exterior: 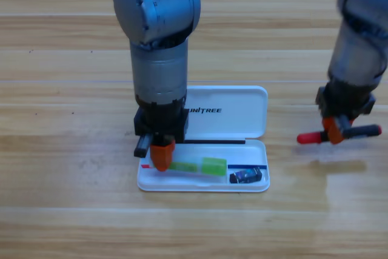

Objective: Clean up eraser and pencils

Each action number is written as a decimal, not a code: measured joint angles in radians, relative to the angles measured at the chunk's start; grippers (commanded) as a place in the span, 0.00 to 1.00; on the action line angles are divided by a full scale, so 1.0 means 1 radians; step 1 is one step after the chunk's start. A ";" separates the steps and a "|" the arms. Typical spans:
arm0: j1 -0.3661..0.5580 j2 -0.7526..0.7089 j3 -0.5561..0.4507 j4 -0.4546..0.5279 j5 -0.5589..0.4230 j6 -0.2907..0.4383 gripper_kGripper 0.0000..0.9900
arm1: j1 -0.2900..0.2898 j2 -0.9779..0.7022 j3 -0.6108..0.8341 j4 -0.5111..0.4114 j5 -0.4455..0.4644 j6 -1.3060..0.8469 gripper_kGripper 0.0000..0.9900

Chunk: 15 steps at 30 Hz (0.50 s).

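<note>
The green highlighter lies in the tray of the open white case, its left end under my left gripper, which points straight down at the tray's left end. The black eraser with its blue patch rests in the tray's right end. Right of the case, my right gripper is shut on the middle of the red-capped marker. The marker hangs level above the table, red cap to the left, with its shadow on the wood below.
The case's lid, printed UNITREE, lies flat behind the tray. The bulky left arm stands over the case's left half. Bare wooden table surrounds the case.
</note>
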State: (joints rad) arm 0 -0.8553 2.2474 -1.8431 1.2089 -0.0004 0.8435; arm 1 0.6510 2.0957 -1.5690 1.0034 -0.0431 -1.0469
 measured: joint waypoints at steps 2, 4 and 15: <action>0.000 0.000 0.004 0.000 0.000 0.000 0.00 | 0.000 -0.041 0.002 0.007 0.002 0.004 0.00; 0.000 0.000 0.006 0.000 0.000 -0.006 0.00 | 0.000 -0.073 0.004 0.008 0.003 0.008 0.00; 0.002 0.000 0.008 -0.001 0.000 -0.050 0.00 | 0.027 -0.185 0.015 0.070 0.044 0.052 0.00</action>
State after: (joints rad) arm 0 -0.8531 2.2475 -1.8355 1.2083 -0.0004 0.7934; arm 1 0.6785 1.9106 -1.5544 1.0734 0.0005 -0.9952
